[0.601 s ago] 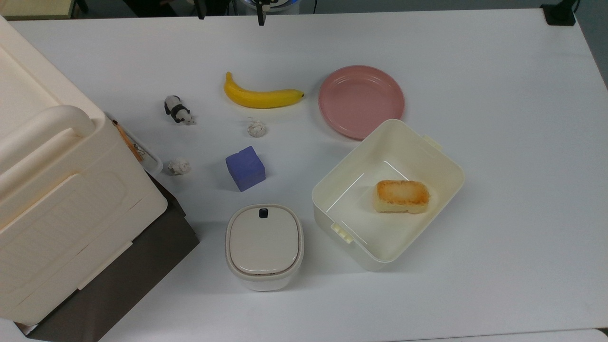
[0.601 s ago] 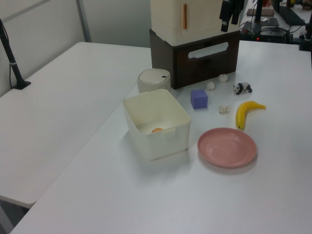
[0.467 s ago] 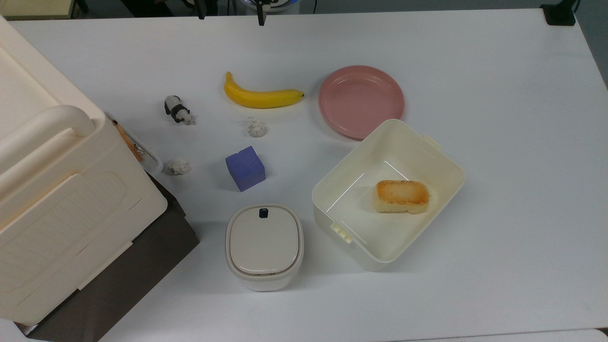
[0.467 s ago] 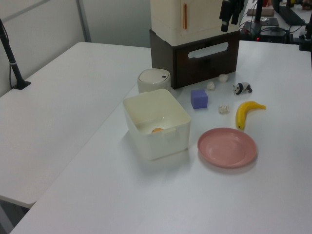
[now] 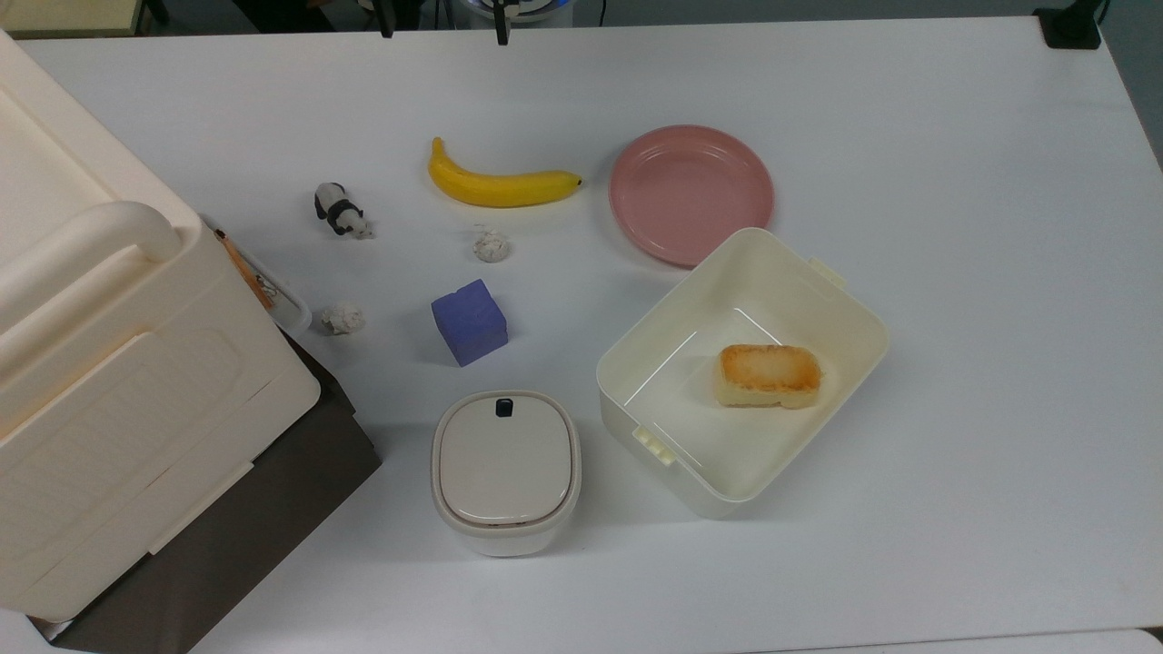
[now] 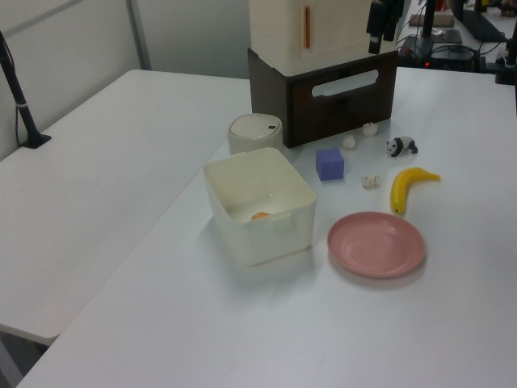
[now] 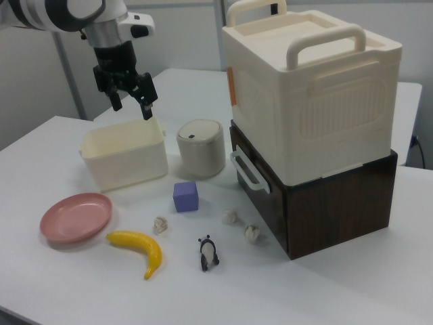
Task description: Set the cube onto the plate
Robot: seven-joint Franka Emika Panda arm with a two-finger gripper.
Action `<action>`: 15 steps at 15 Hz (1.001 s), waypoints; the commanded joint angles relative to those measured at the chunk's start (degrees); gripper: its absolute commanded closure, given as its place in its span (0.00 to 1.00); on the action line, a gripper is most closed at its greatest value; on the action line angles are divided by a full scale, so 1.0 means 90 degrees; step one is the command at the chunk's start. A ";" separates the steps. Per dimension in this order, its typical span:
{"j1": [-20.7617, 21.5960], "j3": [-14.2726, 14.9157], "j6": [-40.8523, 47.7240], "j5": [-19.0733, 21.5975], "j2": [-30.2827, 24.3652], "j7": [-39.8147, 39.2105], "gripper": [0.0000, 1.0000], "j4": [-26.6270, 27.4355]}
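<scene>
Two dark fingers (image 7: 144, 101) of the claw (image 7: 130, 103) hang spread apart with nothing between them, high above the white table (image 5: 954, 227). In the top view just their tips cross the upper edge; in the left view the claw (image 6: 383, 23) is cut off by the upper edge, in front of the big cream box (image 6: 311, 28). The arm (image 7: 74, 13) runs out of the right view at its upper left.

The cube (image 7: 185, 196) sits on the table, below the claw and to the right view's right of it, well apart and untouched. The plate (image 7: 76, 217) lies lower again, to the right view's left of the claw, bare, its far rim just beside the open cream tub (image 7: 125, 156). In the top view the tub's wall (image 5: 677, 291) overlaps the plate's (image 5: 690, 193) near edge; whether they touch I cannot tell.

The tub stands almost under the claw in the right view. The bread piece (image 5: 769, 374) lies inside it; in the left view it is mostly hidden by the tub's wall.

Around the cube (image 5: 469, 322): a lidded cream pot (image 5: 505, 470), a banana (image 5: 500, 184), a panda figure (image 5: 340, 211), three crumpled white lumps (image 5: 491, 245) (image 5: 342, 318). The banana lies between the cube and the table's far edge, beside the plate. The cream box (image 7: 308, 88) is stacked on a dark brown case (image 7: 338, 203).

No writing can be read.
</scene>
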State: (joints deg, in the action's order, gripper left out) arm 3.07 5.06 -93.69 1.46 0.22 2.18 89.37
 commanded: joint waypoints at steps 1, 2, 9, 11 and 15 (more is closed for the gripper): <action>0.0010 0.0062 0.0351 0.0160 -0.0053 -0.0438 0.00 -0.0028; 0.0010 0.0062 0.0351 0.0160 -0.0053 -0.0428 0.00 -0.0038; 0.0000 0.0053 0.0370 0.0141 -0.0053 -0.0389 0.00 -0.0135; 0.0000 0.0062 0.0380 0.0131 -0.0053 -0.0379 0.00 -0.0155; -0.0019 0.0062 0.0556 0.0092 -0.0082 -0.0340 0.00 -0.0164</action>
State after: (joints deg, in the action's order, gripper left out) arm 2.99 5.16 -90.77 1.46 0.21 0.06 88.41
